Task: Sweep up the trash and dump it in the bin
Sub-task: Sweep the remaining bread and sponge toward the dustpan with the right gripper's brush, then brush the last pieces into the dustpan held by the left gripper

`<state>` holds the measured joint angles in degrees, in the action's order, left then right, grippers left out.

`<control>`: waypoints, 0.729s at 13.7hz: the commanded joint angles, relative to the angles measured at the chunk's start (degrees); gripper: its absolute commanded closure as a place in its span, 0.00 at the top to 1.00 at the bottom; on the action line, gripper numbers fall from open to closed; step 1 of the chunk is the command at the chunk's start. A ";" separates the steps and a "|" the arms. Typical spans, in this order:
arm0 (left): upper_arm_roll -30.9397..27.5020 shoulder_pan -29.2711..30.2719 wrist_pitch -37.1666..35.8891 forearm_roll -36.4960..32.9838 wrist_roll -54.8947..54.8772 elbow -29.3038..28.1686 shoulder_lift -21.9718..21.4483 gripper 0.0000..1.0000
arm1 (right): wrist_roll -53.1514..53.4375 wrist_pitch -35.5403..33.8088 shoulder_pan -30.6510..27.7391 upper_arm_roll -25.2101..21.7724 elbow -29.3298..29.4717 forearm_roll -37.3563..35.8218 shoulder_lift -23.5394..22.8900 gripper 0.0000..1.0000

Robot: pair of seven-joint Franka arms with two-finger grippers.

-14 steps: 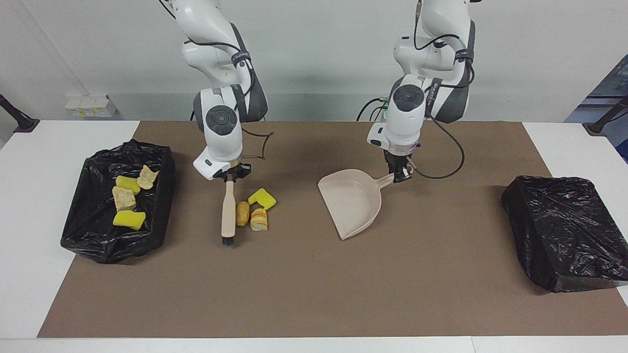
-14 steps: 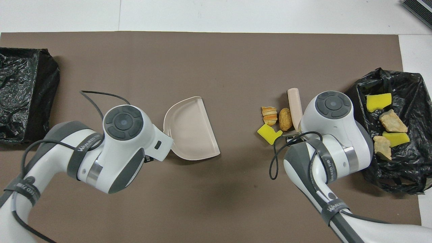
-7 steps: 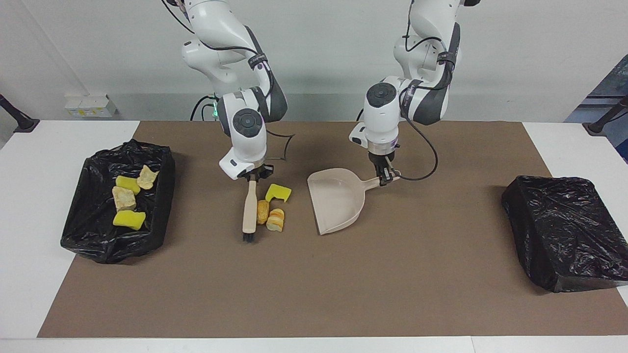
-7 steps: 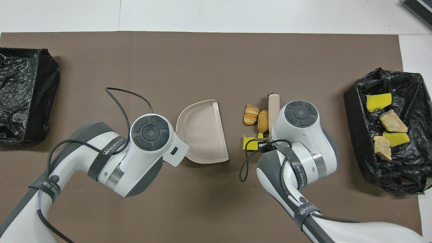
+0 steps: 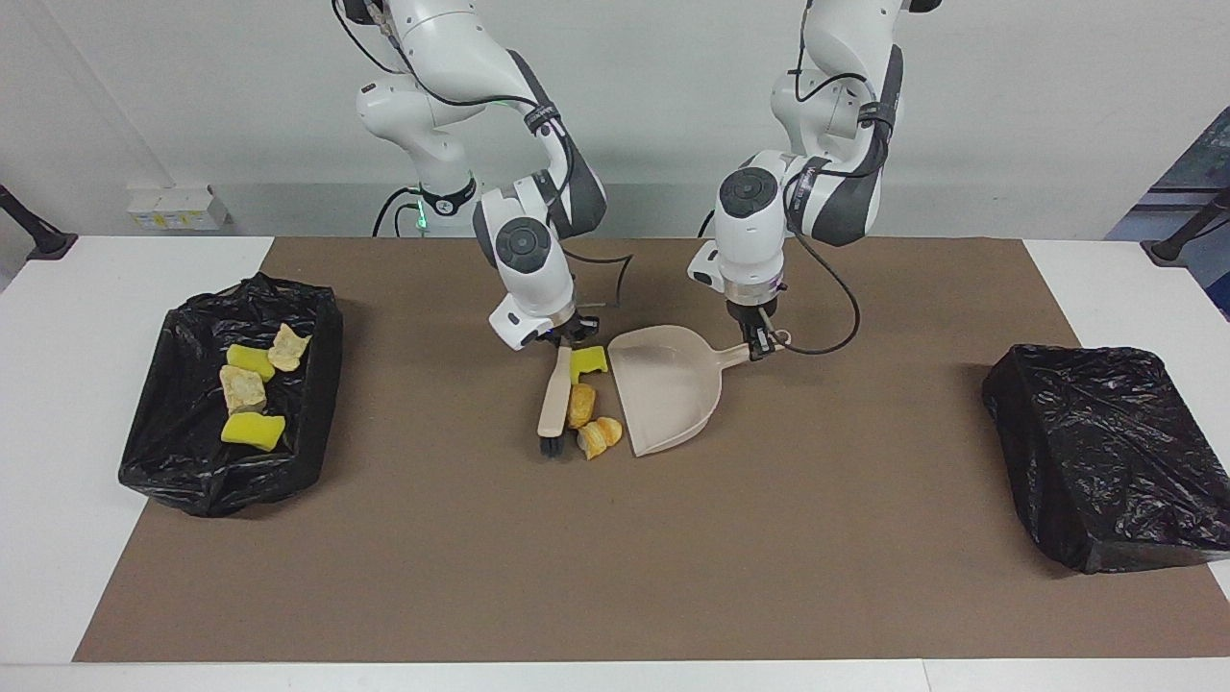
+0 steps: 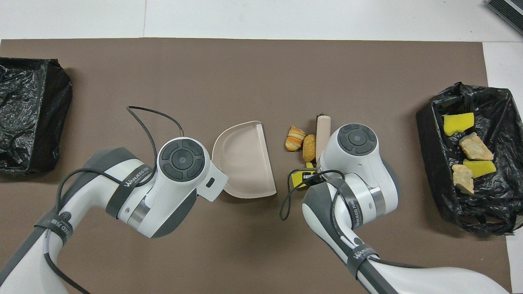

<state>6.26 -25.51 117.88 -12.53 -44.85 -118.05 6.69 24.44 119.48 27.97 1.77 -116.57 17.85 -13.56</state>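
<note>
Mid-frame on the counter [image 5: 865, 538], the left jaws [image 5: 761, 348] are clenching the dustpan [image 5: 668, 389] handle, its open mouth facing the brush [image 5: 554, 404], which the right jaws [image 5: 560, 338] are gripping upright-lengthwise. Three pieces of trash [image 5: 588, 408] are lying between brush and mouth, nearly touching the lip.

My brush [image 5: 555, 389] has a pale beige handle tipped with black bristles, and my dustpan [image 5: 668, 384] is the same plain beige. Between them lie a bright yellow sponge wedge [image 5: 587, 363] and two orange-brown bread chunks [image 5: 590, 423], all on a flat brown mat [image 5: 615, 538] over a white table [image 5: 58, 538]. Both bin bags [image 5: 1110, 457] are glossy crinkled black, and my arms [image 6: 359, 171] are white with dark grey joints.
</note>
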 commanded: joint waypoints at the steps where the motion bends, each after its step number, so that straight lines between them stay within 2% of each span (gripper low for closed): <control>1: -0.28 -0.42 -1.95 -1.36 -0.24 0.19 -0.27 0.00 | 0.17 0.49 3.30 0.43 2.40 7.18 -0.94 0.00; 5: -0.28 -0.59 -1.95 -1.36 -0.24 0.19 -0.36 0.00 | 0.88 -3.27 5.69 0.43 4.16 9.75 -0.07 0.00; 8: -0.28 -0.50 -1.87 -1.36 -0.24 0.19 -0.28 0.00 | 0.27 -12.92 3.94 -0.53 5.04 8.00 3.27 0.00; 10: -0.20 -0.50 -1.69 -1.36 -0.33 0.19 -0.28 0.00 | 0.17 -21.09 1.66 -0.45 7.66 3.02 4.07 0.00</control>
<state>6.29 -25.51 117.47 -12.53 -44.85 -118.05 6.69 24.55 104.11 31.88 1.01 -110.62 24.17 -11.13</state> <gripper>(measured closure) 0.683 0.736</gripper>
